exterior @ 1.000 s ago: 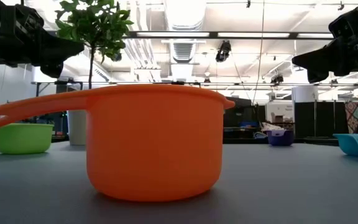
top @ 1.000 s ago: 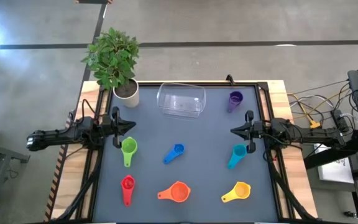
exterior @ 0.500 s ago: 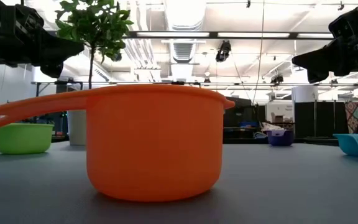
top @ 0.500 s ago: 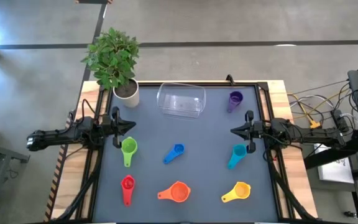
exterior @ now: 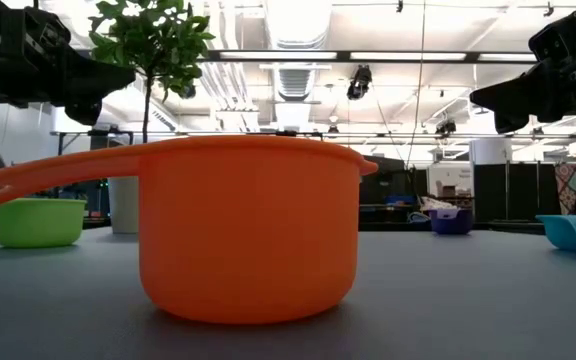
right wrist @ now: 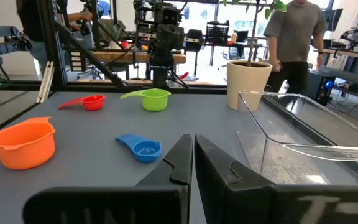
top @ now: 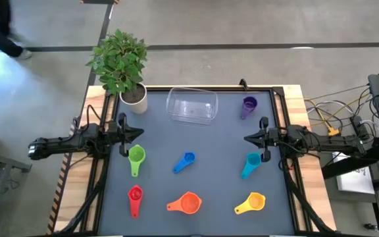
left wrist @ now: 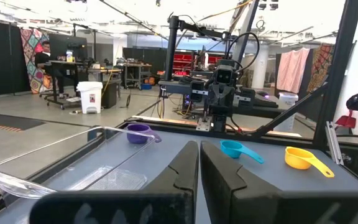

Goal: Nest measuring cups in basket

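Lying just beside the left gripper (top: 139, 133), whose jaws sit nearly closed, the green cup (top: 136, 155) points its handle away.

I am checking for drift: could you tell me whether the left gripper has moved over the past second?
No. The left gripper hangs just above the green cup, below the white plant pot, as before.

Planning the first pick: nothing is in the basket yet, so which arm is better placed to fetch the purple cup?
Right, probably. The purple cup sits by the table's right edge, nearer the right gripper, while the left gripper waits across the table.
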### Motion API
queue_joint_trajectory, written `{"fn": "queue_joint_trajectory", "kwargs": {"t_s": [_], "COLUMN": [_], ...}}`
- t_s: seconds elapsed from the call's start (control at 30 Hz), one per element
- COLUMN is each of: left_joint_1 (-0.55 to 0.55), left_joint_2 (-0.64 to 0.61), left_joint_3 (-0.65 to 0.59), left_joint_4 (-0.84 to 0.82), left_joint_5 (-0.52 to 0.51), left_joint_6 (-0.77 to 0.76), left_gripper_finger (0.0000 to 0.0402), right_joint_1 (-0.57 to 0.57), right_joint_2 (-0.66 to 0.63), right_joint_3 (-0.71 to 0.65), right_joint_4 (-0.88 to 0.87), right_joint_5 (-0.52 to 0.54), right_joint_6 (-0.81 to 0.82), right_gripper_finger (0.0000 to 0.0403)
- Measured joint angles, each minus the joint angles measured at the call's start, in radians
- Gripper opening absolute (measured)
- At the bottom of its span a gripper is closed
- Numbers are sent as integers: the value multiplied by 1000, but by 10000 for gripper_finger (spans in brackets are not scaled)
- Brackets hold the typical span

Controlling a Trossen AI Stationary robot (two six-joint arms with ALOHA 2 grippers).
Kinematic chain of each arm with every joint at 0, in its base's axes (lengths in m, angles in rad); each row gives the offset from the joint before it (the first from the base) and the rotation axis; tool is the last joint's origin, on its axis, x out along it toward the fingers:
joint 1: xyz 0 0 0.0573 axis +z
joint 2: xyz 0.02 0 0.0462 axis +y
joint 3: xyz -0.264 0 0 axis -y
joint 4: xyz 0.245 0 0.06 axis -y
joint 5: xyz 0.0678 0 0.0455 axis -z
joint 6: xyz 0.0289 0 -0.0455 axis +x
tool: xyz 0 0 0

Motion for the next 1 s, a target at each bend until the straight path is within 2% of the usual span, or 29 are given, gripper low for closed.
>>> {"fn": "queue_joint_trajectory", "kwargs": {"t_s": [0.5,0.87,1.0], "left_joint_1": [0,0,1], "left_joint_2": [0,0,15], "left_joint_3": [0,1,76], "left_joint_4": [1,-33,-120], "left_joint_5": [0,-3,-17], "left_joint_6": [-1,-204,-207], "left_gripper_finger": [0,0,0], "right_joint_1": [0,0,0], "right_joint_2": [0,0,0], "right_joint_3": [0,0,0], "right_joint_4": [0,0,0], "right_joint_5": [0,0,0], "right_joint_6": [0,0,0], "right_gripper_finger": [9,9,9]}}
